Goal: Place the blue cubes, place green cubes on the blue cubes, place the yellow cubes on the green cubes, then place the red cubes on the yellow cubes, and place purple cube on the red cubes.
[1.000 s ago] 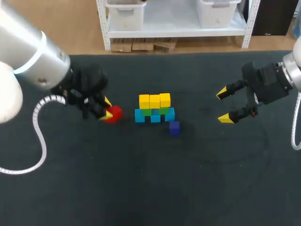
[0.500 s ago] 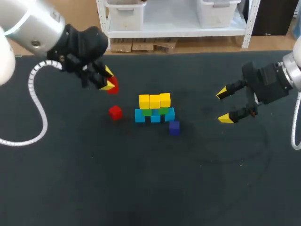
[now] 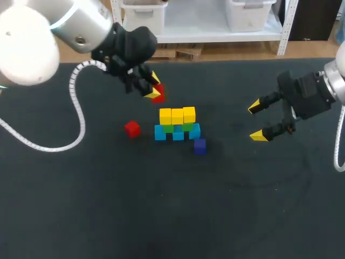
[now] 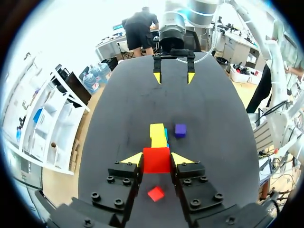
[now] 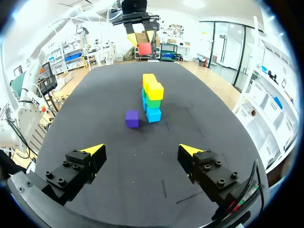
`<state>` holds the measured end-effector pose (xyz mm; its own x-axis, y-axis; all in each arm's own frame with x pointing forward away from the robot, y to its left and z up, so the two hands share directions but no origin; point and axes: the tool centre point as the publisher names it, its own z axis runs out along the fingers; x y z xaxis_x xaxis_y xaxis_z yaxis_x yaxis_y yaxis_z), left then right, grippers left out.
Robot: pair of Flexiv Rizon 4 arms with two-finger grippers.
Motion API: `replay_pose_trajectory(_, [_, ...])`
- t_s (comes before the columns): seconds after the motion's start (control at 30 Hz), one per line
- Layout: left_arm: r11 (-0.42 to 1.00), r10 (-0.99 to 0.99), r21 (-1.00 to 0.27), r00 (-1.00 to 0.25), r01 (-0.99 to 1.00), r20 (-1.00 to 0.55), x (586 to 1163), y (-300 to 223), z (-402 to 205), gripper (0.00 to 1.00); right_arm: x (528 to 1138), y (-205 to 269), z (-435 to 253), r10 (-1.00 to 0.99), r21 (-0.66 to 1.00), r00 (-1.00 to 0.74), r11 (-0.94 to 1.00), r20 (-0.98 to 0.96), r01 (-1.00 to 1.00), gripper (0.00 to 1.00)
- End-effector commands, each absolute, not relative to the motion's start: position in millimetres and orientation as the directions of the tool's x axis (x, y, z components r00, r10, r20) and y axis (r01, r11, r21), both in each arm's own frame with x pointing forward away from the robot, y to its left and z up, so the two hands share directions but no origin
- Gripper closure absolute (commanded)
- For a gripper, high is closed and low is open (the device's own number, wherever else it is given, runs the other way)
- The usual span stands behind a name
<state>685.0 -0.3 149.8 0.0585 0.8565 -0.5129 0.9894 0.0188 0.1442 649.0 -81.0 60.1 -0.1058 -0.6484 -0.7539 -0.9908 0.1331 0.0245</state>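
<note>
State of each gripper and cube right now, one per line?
Left gripper: shut on held red cube, off the black table.
Right gripper: open, empty.
Loose red cube: lying on the table.
Purple cube: on the table near the blue cubes.
Yellow cubes: top layer, on green cubes.

Head looks down from behind; 2 wrists face oppositely, sharing the stack [image 3: 177,124]

Left gripper [image 3: 156,87], with a red cube [image 3: 158,91] clamped, rose off the table beside the stack [image 3: 177,124]. It carried the cube up and across to just behind the stack's left end.
</note>
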Motion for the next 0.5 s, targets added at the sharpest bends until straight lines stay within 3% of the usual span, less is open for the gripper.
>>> replay_pose_trajectory(0.03, [-0.013,0.858,0.12,0.072,0.993,-0.508,696.4,-20.9,138.7,1.0,649.8,-80.8,59.2,-0.646,0.024,-0.104,0.132,-0.756,-0.991,0.0])
replay_pose_trajectory(0.5, [-0.063,0.854,0.094,0.103,0.994,-0.51,701.5,-61.0,118.4,1.0,649.8,-80.8,59.2,-0.646,0.024,-0.104,0.132,-0.756,-0.991,0.0])
